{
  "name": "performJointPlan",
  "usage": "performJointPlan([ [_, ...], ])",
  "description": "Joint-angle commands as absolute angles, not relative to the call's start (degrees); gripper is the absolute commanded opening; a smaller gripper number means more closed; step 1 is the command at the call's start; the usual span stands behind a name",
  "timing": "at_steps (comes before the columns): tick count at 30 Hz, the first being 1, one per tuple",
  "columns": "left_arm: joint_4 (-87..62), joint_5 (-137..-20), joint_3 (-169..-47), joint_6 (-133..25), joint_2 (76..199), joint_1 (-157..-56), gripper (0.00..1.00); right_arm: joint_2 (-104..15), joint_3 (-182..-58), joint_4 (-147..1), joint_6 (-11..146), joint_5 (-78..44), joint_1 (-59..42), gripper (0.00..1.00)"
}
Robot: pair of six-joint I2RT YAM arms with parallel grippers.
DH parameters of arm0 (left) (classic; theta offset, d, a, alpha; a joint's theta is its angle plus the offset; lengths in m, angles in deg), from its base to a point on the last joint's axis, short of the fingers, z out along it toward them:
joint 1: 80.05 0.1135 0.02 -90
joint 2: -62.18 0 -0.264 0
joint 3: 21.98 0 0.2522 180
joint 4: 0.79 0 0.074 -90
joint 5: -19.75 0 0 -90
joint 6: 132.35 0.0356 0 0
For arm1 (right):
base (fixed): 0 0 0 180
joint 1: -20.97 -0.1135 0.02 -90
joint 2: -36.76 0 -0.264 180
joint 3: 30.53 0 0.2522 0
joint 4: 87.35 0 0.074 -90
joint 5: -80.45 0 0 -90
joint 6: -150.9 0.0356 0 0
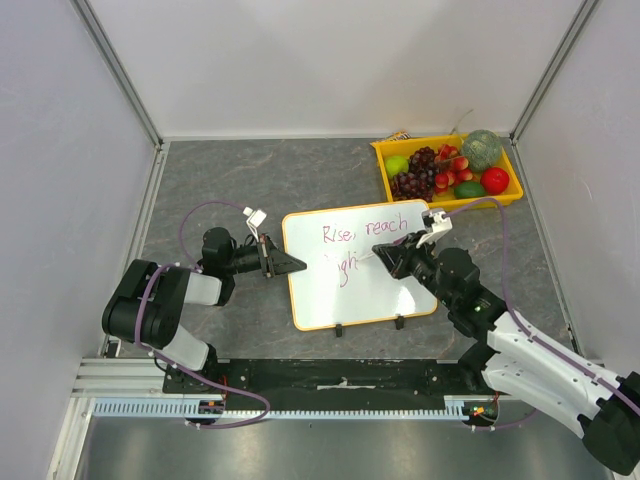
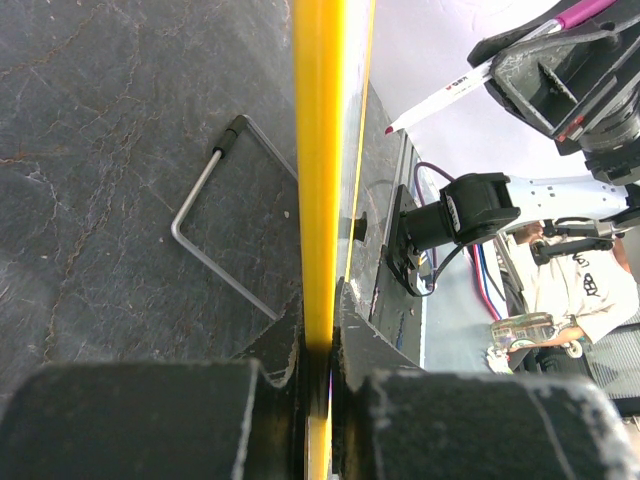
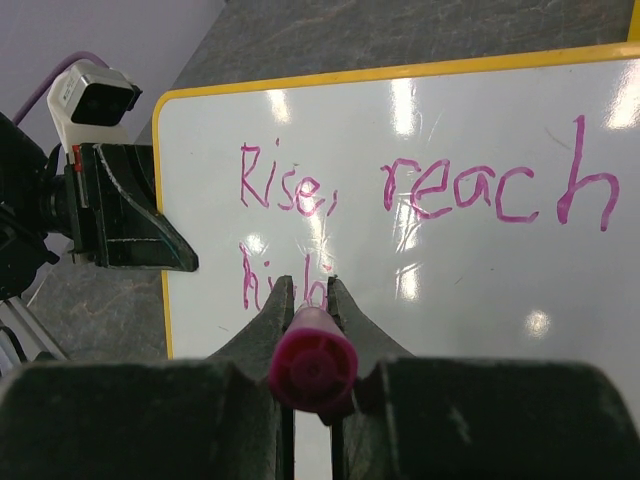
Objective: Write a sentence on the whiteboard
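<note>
The whiteboard (image 1: pixel 385 295) stands propped up mid-table, white with an orange-yellow rim (image 2: pixel 318 150). My left gripper (image 1: pixel 297 264) is shut on its left edge, and in the left wrist view both jaws pinch the rim. The sentence (image 3: pixel 420 185) is in pinkish-red marker: "Rise, reach" on the top line, with a few letters (image 1: pixel 345 268) begun below it. My right gripper (image 3: pixel 305 290) is shut on a pink marker (image 3: pixel 312 365). The marker's tip is just off the board at the second line, hidden behind the fingers. The white barrel and red tip of the marker (image 2: pixel 450 95) show in the left wrist view.
A yellow fruit tray (image 1: pixel 381 160) with grapes, apples and other fruit stands at the back right. Two black clips (image 1: pixel 340 328) sit on the board's near edge. A bent wire rod (image 2: pixel 200 240) props the board up from behind. White walls enclose the table.
</note>
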State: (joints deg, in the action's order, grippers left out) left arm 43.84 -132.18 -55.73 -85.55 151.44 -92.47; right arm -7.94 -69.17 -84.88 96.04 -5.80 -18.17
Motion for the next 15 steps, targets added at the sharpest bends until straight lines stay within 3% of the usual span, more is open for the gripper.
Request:
performJointPlan([
  [1, 39.41, -130.81, -55.43, -79.27, 152.89, -93.85, 0.02, -8.58, -71.88, -85.63, 95.27, -3.84, -18.06, 0.0],
  [15, 39.41, -130.81, -55.52, -79.27, 153.06, -93.76, 0.02, -10.35, -69.07, -86.33, 95.53, -3.4, -18.06, 0.0],
])
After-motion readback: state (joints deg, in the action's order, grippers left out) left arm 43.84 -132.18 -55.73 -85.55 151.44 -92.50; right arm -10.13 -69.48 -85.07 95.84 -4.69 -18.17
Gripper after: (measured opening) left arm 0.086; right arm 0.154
